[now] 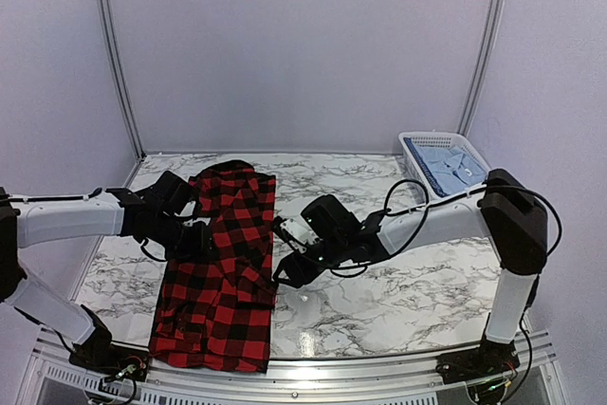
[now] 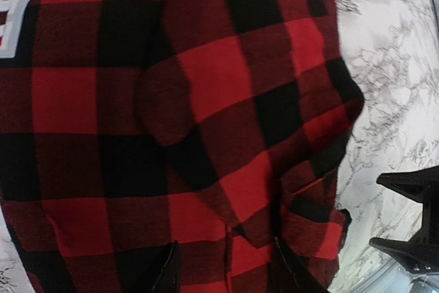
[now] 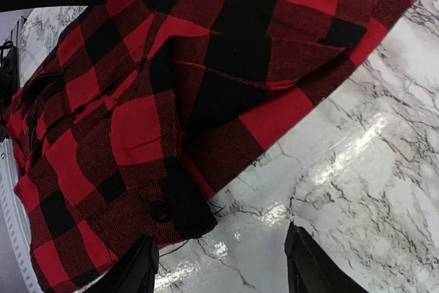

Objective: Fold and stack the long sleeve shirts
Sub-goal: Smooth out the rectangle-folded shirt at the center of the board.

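The left fingers [image 1: 197,237] hover over the left edge of the red-and-black checked cloth shirt [image 1: 223,272], partly open and gripping nothing. That shirt lies flat on the marble-patterned bench [image 1: 398,301], its sides apparently already turned in to make a long narrow strip. It does not yet look folded across its length. The right fingers [image 1: 287,270] sit just beside its right edge, spread and empty, over bare marble near a cuff. Well to the right of the checked shirt and farther back, the pale blue collared cloth shirt [image 1: 450,168] lies in a white plastic lattice basket [image 1: 410,144], untouched, so most of the folding and all of the stacking remain.
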Tool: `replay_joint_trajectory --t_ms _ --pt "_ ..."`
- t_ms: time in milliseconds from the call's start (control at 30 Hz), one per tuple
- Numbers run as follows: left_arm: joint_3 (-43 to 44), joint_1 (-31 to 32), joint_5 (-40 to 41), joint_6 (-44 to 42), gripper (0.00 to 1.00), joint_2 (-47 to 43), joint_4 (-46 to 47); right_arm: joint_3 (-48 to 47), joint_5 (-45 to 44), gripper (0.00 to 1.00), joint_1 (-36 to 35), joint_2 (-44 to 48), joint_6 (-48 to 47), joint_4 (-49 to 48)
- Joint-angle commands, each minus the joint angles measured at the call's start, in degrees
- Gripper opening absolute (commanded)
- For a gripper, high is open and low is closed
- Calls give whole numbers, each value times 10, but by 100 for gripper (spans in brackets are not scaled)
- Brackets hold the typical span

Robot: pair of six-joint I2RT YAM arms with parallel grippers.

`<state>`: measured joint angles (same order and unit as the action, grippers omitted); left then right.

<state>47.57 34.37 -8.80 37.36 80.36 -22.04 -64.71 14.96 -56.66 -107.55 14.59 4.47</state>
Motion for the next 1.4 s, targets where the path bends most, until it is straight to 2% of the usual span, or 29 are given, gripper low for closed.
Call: replay_joint_trajectory --t_ms 0,367,600,767,1033,1233,1367 --pt "-28 -40 3 41 45 -9 27 -40 38 58 -6 -29 -12 4" --pt "-60 -91 -51 65 47 20 123 -55 78 45 -18 -69 0 -9" --pt "-58 -94 -68 82 45 56 166 -56 76 43 -22 -75 8 -16" --pt "-59 -94 -73 93 37 64 182 -59 76 32 -22 -72 16 -15" --pt "-47 -94 -60 93 19 81 189 -57 67 2 -22 -47 32 2" --pt "-43 -94 -41 93 5 82 189 -34 66 0 -24 -21 53 -4" --pt "-40 -94 -37 93 0 80 186 -24 57 0 -28 -12 58 0"
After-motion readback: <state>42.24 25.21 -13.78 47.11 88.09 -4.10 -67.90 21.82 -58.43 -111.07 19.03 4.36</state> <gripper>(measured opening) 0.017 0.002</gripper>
